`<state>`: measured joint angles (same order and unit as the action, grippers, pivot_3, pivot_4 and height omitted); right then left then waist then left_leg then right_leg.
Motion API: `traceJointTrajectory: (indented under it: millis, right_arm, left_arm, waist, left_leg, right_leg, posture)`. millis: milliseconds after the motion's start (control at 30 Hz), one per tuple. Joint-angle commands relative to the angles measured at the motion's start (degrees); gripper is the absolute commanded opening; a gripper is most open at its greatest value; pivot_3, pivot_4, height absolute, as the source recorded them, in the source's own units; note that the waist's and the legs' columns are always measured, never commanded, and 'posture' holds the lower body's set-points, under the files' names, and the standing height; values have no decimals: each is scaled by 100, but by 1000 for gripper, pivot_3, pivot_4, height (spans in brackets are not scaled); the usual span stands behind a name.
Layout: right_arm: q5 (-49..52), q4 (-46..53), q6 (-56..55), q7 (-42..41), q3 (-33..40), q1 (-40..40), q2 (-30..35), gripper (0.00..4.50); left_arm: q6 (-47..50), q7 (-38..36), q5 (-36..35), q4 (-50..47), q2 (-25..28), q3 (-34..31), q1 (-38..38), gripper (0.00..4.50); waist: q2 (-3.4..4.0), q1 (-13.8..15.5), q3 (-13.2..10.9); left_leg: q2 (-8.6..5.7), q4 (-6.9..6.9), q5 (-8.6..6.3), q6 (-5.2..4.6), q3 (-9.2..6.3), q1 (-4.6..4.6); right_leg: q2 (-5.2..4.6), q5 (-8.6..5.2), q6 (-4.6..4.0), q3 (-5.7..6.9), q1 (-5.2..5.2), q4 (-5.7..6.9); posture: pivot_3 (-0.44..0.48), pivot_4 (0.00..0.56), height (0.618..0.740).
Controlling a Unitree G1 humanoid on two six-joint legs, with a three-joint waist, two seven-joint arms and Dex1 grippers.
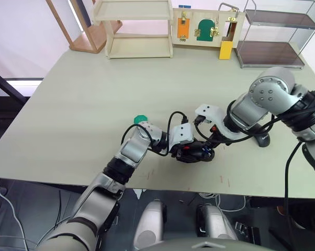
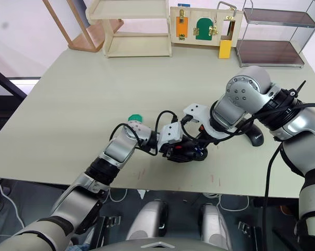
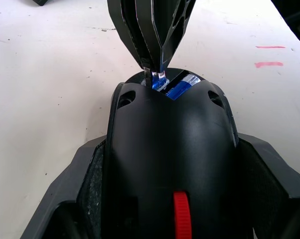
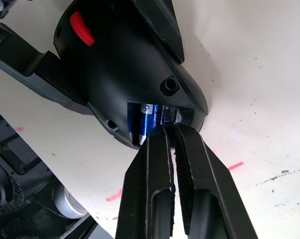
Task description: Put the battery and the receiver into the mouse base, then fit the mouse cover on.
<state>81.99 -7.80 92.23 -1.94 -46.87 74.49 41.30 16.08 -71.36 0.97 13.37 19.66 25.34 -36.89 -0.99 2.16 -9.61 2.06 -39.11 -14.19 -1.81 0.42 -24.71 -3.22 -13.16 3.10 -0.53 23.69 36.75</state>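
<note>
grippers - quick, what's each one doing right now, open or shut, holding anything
Left gripper: shut on the black mouse base with the red part.
Right gripper: fingers shut, tips at the small blue battery in the base's slot.

Small white print on the blue battery (image 4: 148, 119), too small to read

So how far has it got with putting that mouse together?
The battery already lies in the mouse base, which the left gripper grips. The right gripper, fingers together, is pressing at the compartment. The cover lies on the table, not yet fitted.
</note>
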Motion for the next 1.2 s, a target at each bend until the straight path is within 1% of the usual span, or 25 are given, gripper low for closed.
traceJointTrajectory:
  millis: [33,467,733,1200]
  right_arm:
    - [-29,77,27,26,144,-32,52,0]
    - [-150,262,27,-37,0,-122,215,0]
    - [-105,258,27,-1,-5,-167,181,0]
    - [-192,9,27,154,162,-264,-70,0]
  left_arm:
    - [280,-19,252,261,-34,501,258,2968]
    - [304,-13,248,238,-40,506,276,2968]
    - [303,-10,249,249,-49,505,271,2968]
    - [318,16,253,233,-84,508,274,2968]
  waist:
    - [0,0,0]
    - [1,1,0]
    - [1,1,0]
    - [4,-3,6]
  left_leg:
    - [0,0,0,0,0,0]
    - [0,1,-1,-1,0,-2]
    - [-1,1,-1,-2,0,-3]
    - [0,1,-1,-2,0,1]
  right_leg:
    - [0,0,0,0,0,-1]
    - [-1,0,0,1,0,-4]
    - [-2,0,0,1,0,-4]
    - [-1,0,0,1,0,-3]
  posture:
    - [0,150,740]
    - [0,150,740]
    - [0,150,740]
    - [0,150,740]
